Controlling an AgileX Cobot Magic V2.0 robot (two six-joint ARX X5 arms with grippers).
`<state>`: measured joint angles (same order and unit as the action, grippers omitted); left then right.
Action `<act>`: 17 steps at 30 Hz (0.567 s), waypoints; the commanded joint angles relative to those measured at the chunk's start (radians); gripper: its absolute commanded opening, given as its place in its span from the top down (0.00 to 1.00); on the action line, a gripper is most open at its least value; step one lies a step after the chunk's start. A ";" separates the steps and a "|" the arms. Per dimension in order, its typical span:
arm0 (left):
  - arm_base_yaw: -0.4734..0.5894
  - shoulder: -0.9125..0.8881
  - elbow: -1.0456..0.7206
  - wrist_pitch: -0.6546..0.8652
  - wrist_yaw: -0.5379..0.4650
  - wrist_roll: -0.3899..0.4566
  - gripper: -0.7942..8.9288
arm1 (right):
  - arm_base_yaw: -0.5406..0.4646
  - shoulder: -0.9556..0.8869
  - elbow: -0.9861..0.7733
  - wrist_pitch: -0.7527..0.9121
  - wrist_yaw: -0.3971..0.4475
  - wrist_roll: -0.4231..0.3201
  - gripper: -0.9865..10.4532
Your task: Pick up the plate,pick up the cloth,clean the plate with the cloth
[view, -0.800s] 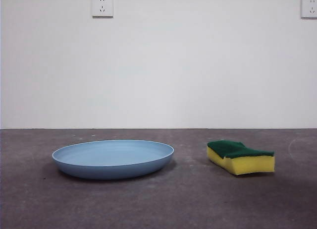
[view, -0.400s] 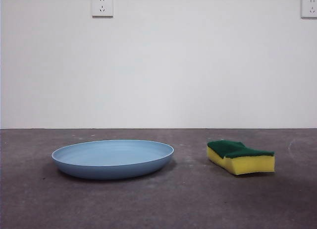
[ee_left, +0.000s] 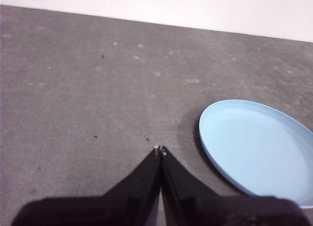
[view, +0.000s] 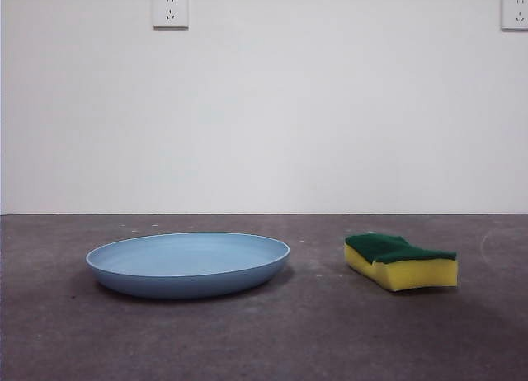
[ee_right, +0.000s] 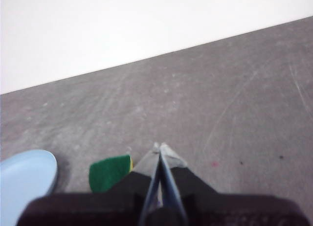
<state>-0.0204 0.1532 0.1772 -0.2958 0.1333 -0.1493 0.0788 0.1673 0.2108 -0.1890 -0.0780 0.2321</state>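
Nearest in the front view lies bare grey table (view: pixel 264 340), mottled and scuffed, with open room across its whole foreground. Further in, the plate (view: pixel 188 264) sits flat on the table on the left: round, wide and shallow, light blue, with a smooth matte surface and a low rim all round. Beside it on the right, with a clear strip of table between them, rests the cloth (view: pixel 402 261), which is a small sponge: yellow foam below, a dark green scouring layer on top, its edges wavy. It is much smaller than the plate. Bare table lies to either side of both things and behind them, as far as the white wall (view: pixel 264 109), which carries two sockets (view: pixel 170 10) high up.

No arm enters the front view. In the left wrist view, the left gripper (ee_left: pixel 159 149) hangs above bare table with its two black jaws pressed together at the tips, pinching nothing; the plate lies off to one side of it, apart from it. In the right wrist view, which is somewhat blurred, the right gripper (ee_right: pixel 159 146) likewise has its jaws closed tip to tip and empty. The cloth's green top shows just beside its jaws, partly hidden by them, and the plate's edge shows to the left of the sponge.
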 commanded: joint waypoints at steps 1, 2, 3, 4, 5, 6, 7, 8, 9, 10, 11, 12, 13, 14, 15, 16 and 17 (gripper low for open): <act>0.003 0.074 0.055 0.002 -0.001 -0.010 0.93 | 0.000 0.085 0.079 -0.001 -0.002 0.014 0.92; 0.003 0.108 0.079 0.002 0.000 -0.010 0.93 | 0.000 0.124 0.113 -0.010 -0.003 0.014 0.92; 0.003 0.146 0.105 0.000 0.002 -0.014 0.93 | 0.000 0.162 0.150 -0.027 -0.003 0.014 0.92; 0.003 0.179 0.129 -0.002 0.004 -0.015 0.93 | 0.000 0.190 0.177 -0.042 -0.003 0.013 0.92; 0.003 0.219 0.159 -0.007 0.008 -0.014 0.93 | 0.000 0.237 0.224 -0.071 -0.004 0.013 0.92; 0.003 0.262 0.191 -0.016 0.012 -0.014 0.93 | 0.000 0.272 0.259 -0.096 -0.005 0.012 0.92; 0.003 0.298 0.220 -0.024 0.023 -0.013 0.93 | 0.000 0.308 0.294 -0.124 -0.011 0.005 0.92; 0.003 0.341 0.255 -0.037 0.038 -0.012 0.93 | 0.000 0.351 0.336 -0.155 -0.029 -0.014 0.92; 0.003 0.386 0.291 -0.053 0.055 -0.011 0.93 | 0.000 0.393 0.377 -0.188 -0.049 -0.034 0.92; 0.003 0.426 0.322 -0.063 0.070 -0.008 0.93 | 0.000 0.436 0.418 -0.222 -0.065 -0.051 0.92; 0.003 0.471 0.357 -0.080 0.093 -0.007 0.93 | 0.000 0.480 0.459 -0.258 -0.084 -0.072 0.92; 0.003 0.514 0.393 -0.097 0.118 -0.007 0.93 | 0.000 0.525 0.500 -0.295 -0.106 -0.094 0.92; 0.002 0.552 0.422 -0.109 0.142 -0.006 0.93 | 0.000 0.562 0.531 -0.326 -0.119 -0.114 0.92; 0.002 0.594 0.453 -0.124 0.168 -0.005 0.93 | 0.000 0.607 0.568 -0.365 -0.138 -0.136 0.92; 0.002 0.633 0.483 -0.139 0.196 -0.004 0.93 | 0.000 0.652 0.602 -0.407 -0.161 -0.158 0.92; 0.002 0.667 0.507 -0.154 0.220 -0.003 0.93 | 0.000 0.689 0.630 -0.444 -0.175 -0.175 0.92; 0.002 0.704 0.534 -0.174 0.248 0.003 0.92 | 0.000 0.732 0.660 -0.487 -0.192 -0.195 0.92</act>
<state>-0.0204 0.8349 0.7002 -0.4622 0.3592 -0.1574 0.0788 0.8654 0.8555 -0.6437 -0.2588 0.0944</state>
